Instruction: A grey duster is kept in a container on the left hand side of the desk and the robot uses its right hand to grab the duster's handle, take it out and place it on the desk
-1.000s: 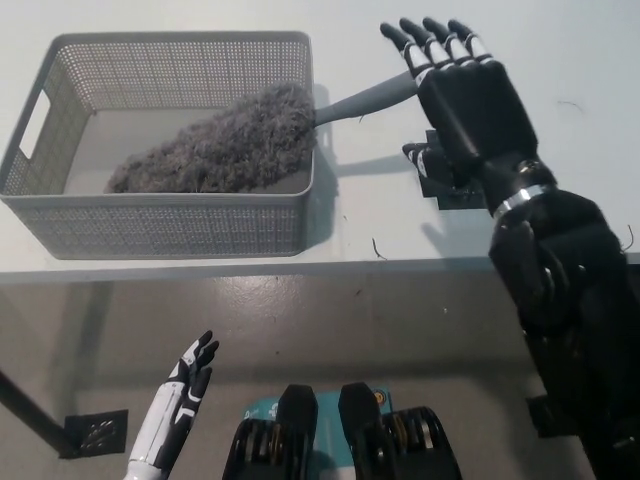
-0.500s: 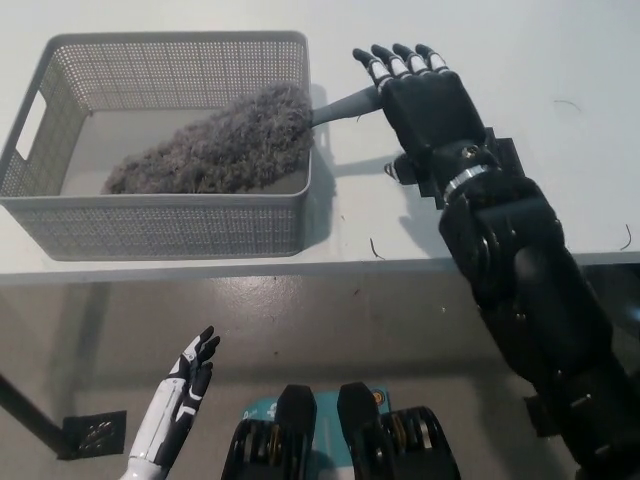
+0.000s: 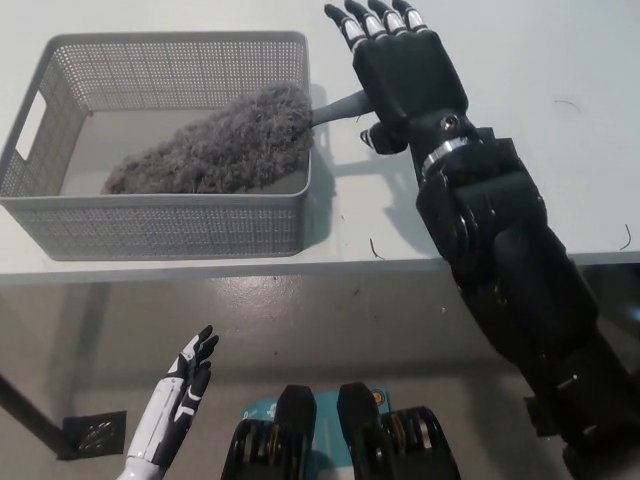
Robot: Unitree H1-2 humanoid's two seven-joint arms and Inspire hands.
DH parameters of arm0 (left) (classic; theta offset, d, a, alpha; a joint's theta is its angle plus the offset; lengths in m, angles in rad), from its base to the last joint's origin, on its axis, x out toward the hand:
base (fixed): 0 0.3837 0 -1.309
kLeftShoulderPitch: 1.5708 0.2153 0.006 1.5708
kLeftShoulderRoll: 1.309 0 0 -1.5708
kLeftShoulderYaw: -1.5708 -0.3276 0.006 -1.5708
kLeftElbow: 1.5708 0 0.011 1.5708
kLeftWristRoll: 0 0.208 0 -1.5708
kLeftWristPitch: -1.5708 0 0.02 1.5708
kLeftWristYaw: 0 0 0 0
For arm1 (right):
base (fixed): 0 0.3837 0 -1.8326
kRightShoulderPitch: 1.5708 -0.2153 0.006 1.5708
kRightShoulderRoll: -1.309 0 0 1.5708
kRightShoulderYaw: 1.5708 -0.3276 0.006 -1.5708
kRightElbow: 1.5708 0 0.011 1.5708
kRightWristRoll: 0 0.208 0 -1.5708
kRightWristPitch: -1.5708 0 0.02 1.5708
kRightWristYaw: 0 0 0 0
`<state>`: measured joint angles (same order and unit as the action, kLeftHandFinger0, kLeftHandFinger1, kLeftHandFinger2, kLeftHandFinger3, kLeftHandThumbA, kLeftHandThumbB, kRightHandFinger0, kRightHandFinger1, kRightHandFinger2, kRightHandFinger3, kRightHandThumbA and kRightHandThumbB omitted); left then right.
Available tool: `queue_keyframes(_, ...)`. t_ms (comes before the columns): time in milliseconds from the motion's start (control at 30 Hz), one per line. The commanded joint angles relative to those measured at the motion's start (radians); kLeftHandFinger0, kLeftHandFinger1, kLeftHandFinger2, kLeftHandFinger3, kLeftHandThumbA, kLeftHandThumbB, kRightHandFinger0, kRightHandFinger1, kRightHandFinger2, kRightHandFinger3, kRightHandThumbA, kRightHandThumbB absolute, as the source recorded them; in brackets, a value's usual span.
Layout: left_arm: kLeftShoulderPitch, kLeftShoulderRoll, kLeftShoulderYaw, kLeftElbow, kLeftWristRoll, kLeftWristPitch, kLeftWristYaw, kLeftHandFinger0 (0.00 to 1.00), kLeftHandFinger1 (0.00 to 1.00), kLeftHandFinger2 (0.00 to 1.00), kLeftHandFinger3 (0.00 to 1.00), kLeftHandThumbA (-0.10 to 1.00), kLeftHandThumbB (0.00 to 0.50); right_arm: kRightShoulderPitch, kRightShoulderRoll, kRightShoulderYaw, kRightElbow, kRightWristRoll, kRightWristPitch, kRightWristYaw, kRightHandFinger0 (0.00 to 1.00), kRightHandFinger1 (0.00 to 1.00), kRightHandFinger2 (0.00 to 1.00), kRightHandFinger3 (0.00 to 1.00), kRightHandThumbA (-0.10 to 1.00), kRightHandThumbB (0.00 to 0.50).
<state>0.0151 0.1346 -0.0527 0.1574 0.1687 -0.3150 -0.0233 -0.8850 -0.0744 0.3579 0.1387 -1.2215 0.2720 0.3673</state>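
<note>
Our white left hand (image 3: 180, 400) is idling off the bench's (image 3: 560, 150) front edge, fingers apart, empty. At the bench's left side the container (image 3: 160, 225) is cradling the grey duster (image 3: 215, 140), its handle (image 3: 338, 106) poking over the right wall. That's where we are needing care: settling the palm down, wrapping the shaft fully, then lifting clear of the wall. Our black right hand (image 3: 400, 70) is hovering over it, fingers stretched wide, gripping nothing yet.

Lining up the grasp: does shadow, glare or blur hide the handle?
Head view: sharp, evenly lit, no glare; soft shadows fall on the desk beside the basket and under the right robot hand, which hides part of the handle; left robot hand rests lower left.
</note>
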Motion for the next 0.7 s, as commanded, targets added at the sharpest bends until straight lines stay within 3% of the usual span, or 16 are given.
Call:
queue_keyframes(0,-0.007,0.012,-0.005,-0.012,0.011,-0.041,0.002,1.00,1.00,1.00,1.00,1.00,0.021,-0.077,0.007,-0.005,0.050,0.010,0.032,-0.057,1.00,1.00,1.00,1.00,0.96,0.500)
queue_keyframes(267,-0.015,0.014,-0.006,-0.012,0.013,-0.052,0.002,1.00,1.00,1.00,1.00,1.00,0.000,-0.134,0.014,0.004,0.246,0.038,0.020,-0.143,1.00,1.00,1.00,1.00,0.97,0.500)
queue_keyframes(400,-0.016,0.014,-0.008,-0.006,0.011,-0.053,0.000,1.00,1.00,1.00,1.00,1.00,0.023,-0.174,0.022,0.017,0.343,0.048,0.028,-0.146,1.00,1.00,1.00,1.00,1.00,0.500)
queue_keyframes(667,-0.012,0.030,-0.016,-0.008,0.014,-0.063,-0.013,1.00,1.00,1.00,1.00,1.00,0.029,-0.263,0.064,0.019,0.635,0.116,-0.018,-0.328,1.00,1.00,1.00,1.00,0.92,0.500)
